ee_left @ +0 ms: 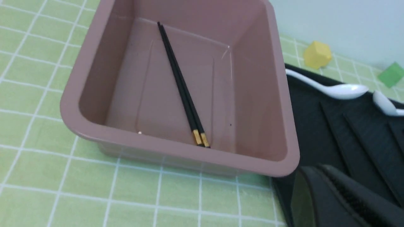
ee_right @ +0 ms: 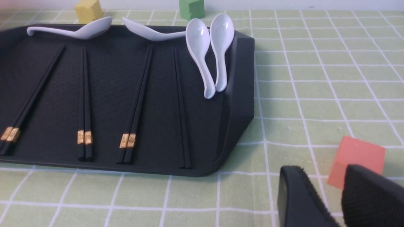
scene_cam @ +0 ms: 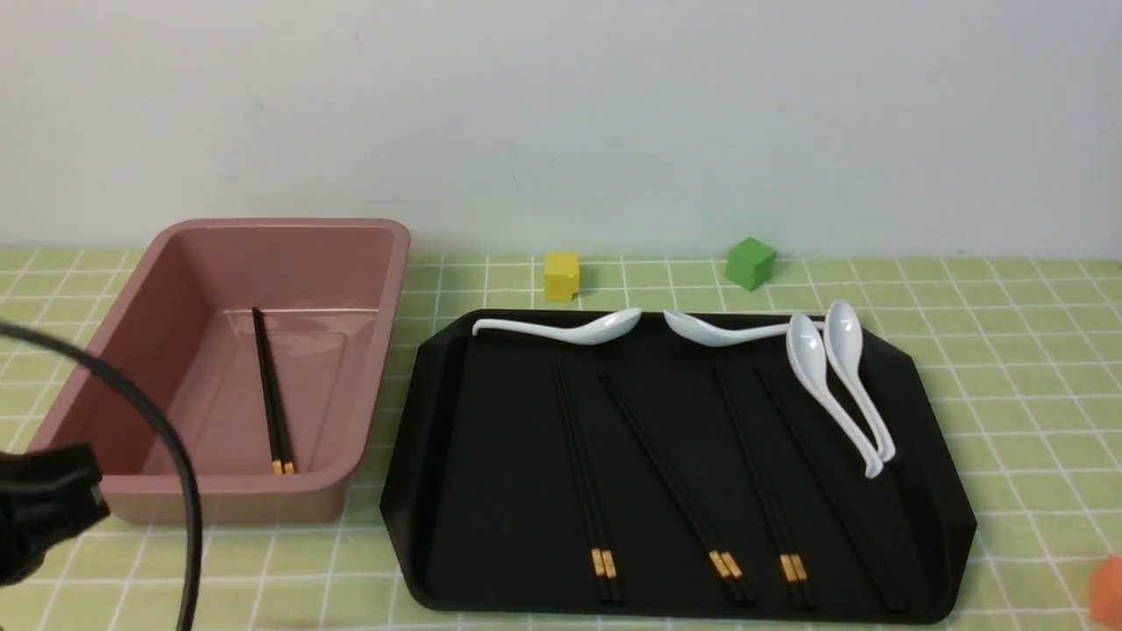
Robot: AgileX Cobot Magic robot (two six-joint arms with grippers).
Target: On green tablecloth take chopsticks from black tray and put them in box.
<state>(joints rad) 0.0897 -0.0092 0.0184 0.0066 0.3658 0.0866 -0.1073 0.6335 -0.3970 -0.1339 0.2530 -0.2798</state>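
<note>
On the green tablecloth (scene_cam: 1008, 368) the black tray (scene_cam: 465, 526) holds several pairs of black chopsticks (scene_cam: 585, 464) lying lengthwise, most with gold bands toward the near rim (ee_right: 84, 101). One pair of chopsticks (scene_cam: 273, 394) lies on the floor of the pink box (scene_cam: 280, 226), to the left of the tray (ee_left: 181, 85). My left gripper (ee_left: 318, 170) is shut and empty, near the box's near side. My right gripper (ee_right: 325, 176) is open and empty over the cloth, off the tray's near right corner. It does not show in the front view.
Several white spoons (scene_cam: 833, 377) lie along the tray's far and right side. A yellow cube (scene_cam: 562, 276) and a green cube (scene_cam: 750, 262) stand behind the tray. An orange cube (ee_right: 356, 159) sits on the cloth just beyond the right gripper. A black cable (scene_cam: 166, 438) arcs at the front left.
</note>
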